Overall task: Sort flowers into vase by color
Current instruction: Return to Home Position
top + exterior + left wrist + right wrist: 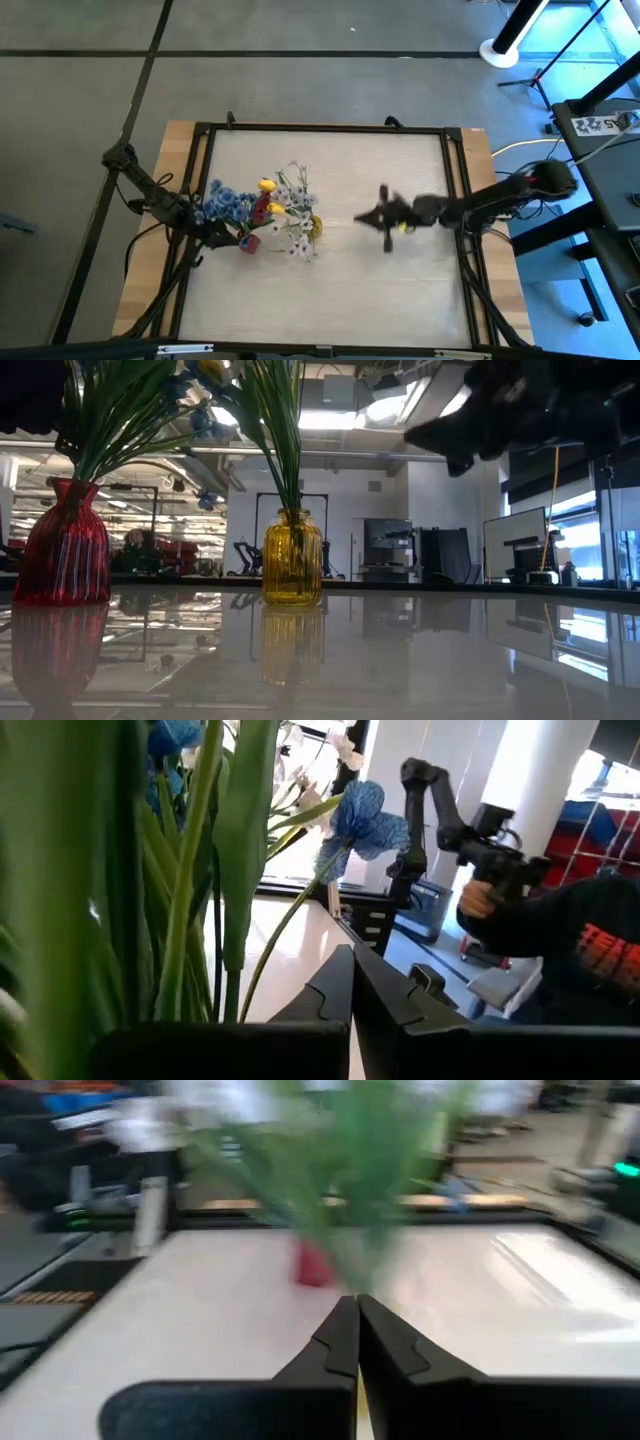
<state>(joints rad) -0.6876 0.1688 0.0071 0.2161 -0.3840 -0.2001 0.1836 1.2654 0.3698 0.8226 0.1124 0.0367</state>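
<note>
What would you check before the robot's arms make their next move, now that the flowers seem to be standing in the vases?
1. Red vase upright: ok.
2. Yellow vase upright: ok.
3. Right gripper shut, empty, apart from the flowers: ok.
4. Left gripper shut, empty: ok.
5. Left gripper clear of the bouquet: not ok. The green stems crowd close beside it, so it should probably back away gently.
6. Each colour in its proper vase: cannot tell.

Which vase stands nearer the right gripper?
The yellow vase: in the high view it sits between the red vase and the right gripper, so the red one is farther.
</note>
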